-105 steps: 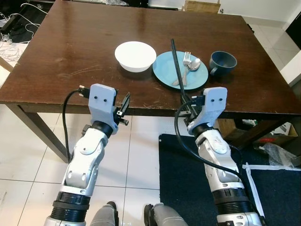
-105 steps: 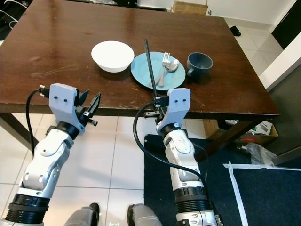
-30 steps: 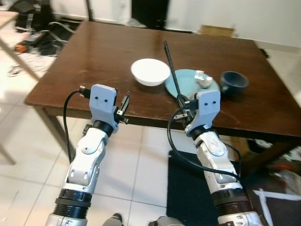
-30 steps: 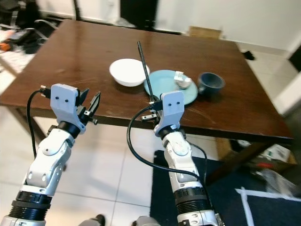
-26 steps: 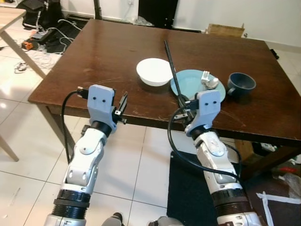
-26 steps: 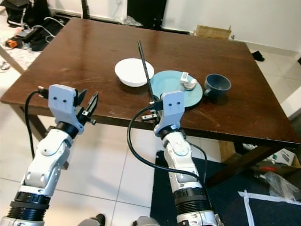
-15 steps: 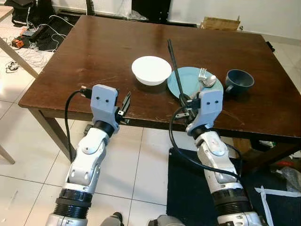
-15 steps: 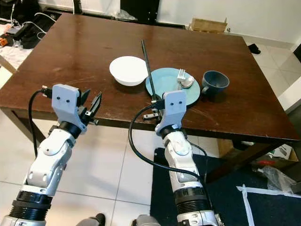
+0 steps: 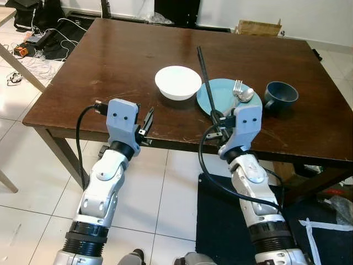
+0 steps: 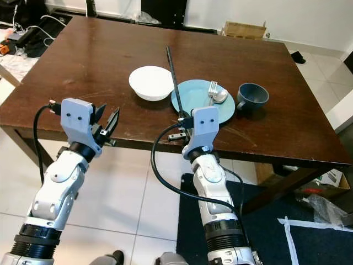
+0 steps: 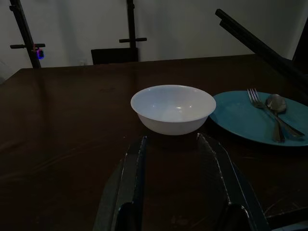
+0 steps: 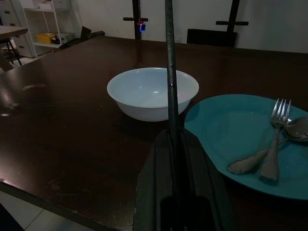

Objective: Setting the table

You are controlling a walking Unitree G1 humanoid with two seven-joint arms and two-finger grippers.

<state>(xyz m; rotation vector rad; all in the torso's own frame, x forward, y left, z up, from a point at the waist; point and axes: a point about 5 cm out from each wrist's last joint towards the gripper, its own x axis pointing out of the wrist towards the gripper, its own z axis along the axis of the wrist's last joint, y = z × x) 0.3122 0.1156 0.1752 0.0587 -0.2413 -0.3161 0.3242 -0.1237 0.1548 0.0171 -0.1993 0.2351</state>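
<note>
At the near edge of the tabletop point(image 9: 110, 66), the left pincer point(image 9: 148, 122) hovered with fingers parted, holding nothing. The right pincer point(image 9: 216, 118) was clenched on black chopsticks point(image 9: 204, 76) slanting over the blue plate point(image 9: 220, 96). A fork point(image 9: 236, 91) and spoon point(image 9: 245, 95) lay on that plate, between a white bowl point(image 9: 177, 81) and a dark blue cup point(image 9: 281, 94).

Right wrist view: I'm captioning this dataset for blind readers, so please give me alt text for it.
The right gripper is shut on a pair of black chopsticks that rise upright before a white bowl on a dark wooden table. Beside the bowl lies a teal plate bearing a fork and a spoon.
</note>
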